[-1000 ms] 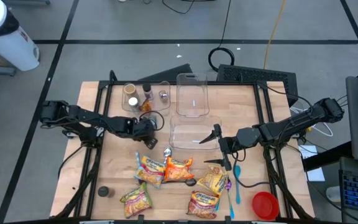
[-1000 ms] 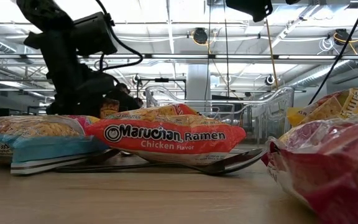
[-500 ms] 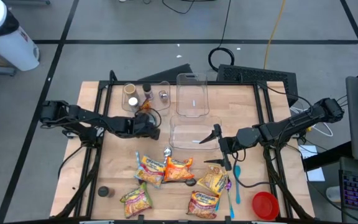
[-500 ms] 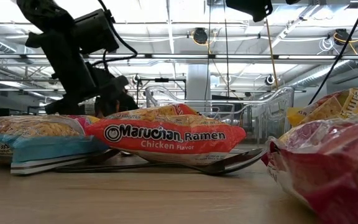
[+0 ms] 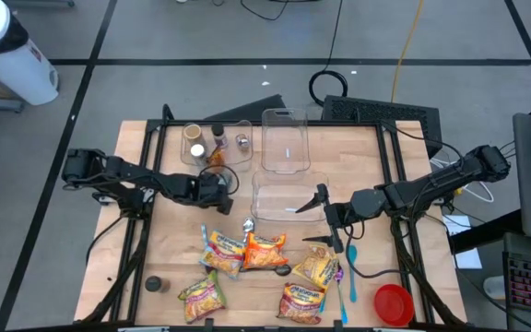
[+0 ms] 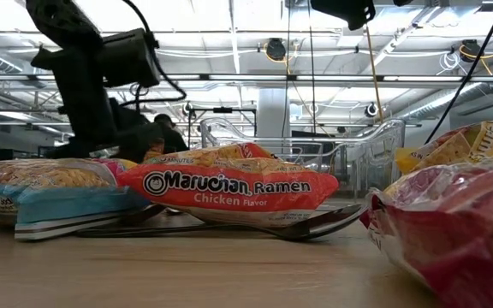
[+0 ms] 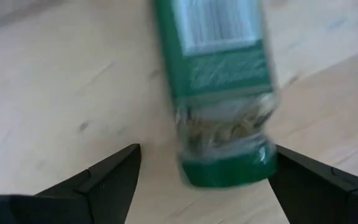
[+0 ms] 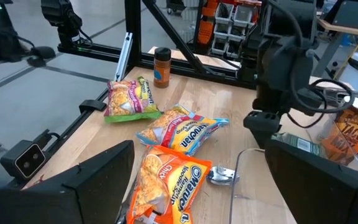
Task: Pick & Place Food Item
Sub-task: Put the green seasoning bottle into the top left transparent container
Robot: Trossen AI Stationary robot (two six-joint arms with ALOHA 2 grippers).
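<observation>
Left wrist view shows you the green-labelled, green-capped spice jar (image 7: 225,99) lying on the bare wooden table (image 7: 55,81), between the spread fingers of your left gripper (image 7: 204,180), untouched. From above, that gripper (image 5: 231,183) sits at nine o'clock of the clear plastic bin (image 5: 284,198); your right gripper (image 5: 325,219), fingers parted, hangs at four o'clock.

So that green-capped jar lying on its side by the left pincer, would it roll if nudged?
Probably. The green-capped jar looks round and lies on bare wood between the open left pincer fingers, touching neither. It seems stiff, likely light, and its label may be slippery.
</observation>
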